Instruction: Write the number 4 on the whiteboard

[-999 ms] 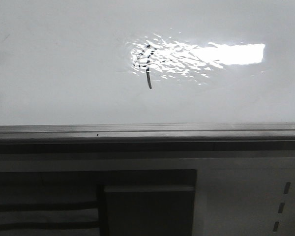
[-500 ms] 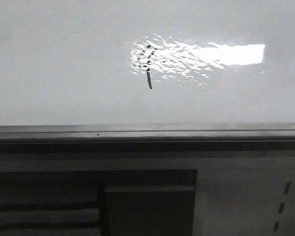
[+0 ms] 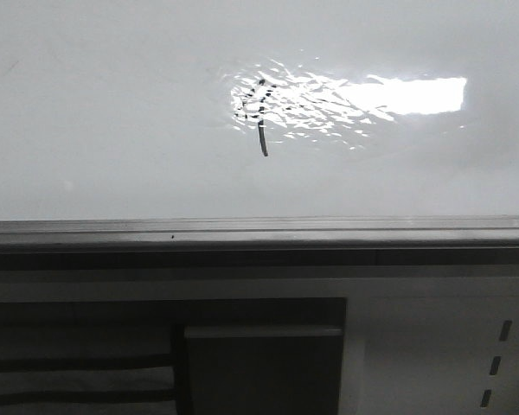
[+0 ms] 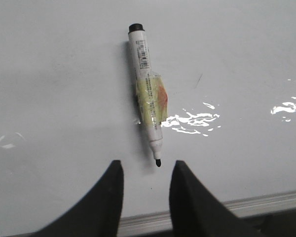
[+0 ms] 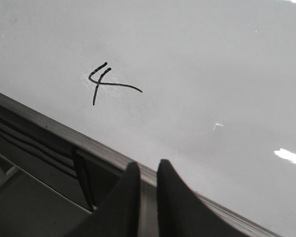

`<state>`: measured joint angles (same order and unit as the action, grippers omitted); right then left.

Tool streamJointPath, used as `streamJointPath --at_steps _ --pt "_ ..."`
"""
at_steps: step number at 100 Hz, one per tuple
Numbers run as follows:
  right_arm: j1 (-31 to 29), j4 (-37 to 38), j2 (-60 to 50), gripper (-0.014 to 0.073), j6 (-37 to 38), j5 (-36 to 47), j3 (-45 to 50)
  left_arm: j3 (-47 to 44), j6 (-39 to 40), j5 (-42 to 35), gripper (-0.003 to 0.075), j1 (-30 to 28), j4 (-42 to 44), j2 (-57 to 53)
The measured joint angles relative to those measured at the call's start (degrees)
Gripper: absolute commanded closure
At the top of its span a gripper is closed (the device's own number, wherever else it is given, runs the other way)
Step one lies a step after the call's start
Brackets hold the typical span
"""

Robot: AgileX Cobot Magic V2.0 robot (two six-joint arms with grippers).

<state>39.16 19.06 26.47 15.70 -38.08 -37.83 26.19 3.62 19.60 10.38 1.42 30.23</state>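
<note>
Nothing shifted across the front views: same mark, same glare, same rail, no arm in sight.

Number 4 (image 3: 261, 117) drawn in thin dark strokes on the whiteboard (image 3: 112, 130), upper centre of the front view, its top lost in a rippled light reflection (image 3: 346, 99) spreading toward 3 o'clock. Clearer from the right wrist: number 4 (image 5: 108, 83) complete, near the grey edge rail (image 5: 54, 131), well apart from the right gripper (image 5: 147, 185). Right gripper fingers nearly together, a narrow slit between them, holding nothing, hanging over the rail.

From the left wrist: marker (image 4: 147, 94) lying flat on the whiteboard (image 4: 246, 123), uncapped, yellow label around its middle, dark tip pointing toward the left gripper (image 4: 146, 190). Left gripper fingers spread apart, empty, tip of marker just short of the gap between them.
</note>
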Motion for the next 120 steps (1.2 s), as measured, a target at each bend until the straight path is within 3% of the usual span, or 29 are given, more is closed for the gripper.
streamJointPath --at_steps 5,71,102,120 --pt "0.00 0.14 -0.24 0.0664 0.00 0.42 0.85 -0.70 0.00 -1.57 0.0741 0.00 0.00 0.00" --pt "0.00 0.99 -0.28 0.0666 0.12 0.51 2.39 -2.51 0.00 -4.76 0.0741 -0.13 -0.32 -2.74" --pt "0.00 0.99 -0.28 0.0666 0.12 0.38 2.39 -16.58 0.00 -8.10 0.0741 -6.97 -0.64 -20.00" --pt "0.00 0.99 -0.28 0.0666 0.12 0.38 2.39 -26.13 0.00 -12.79 0.0741 -7.67 -0.85 -28.96"
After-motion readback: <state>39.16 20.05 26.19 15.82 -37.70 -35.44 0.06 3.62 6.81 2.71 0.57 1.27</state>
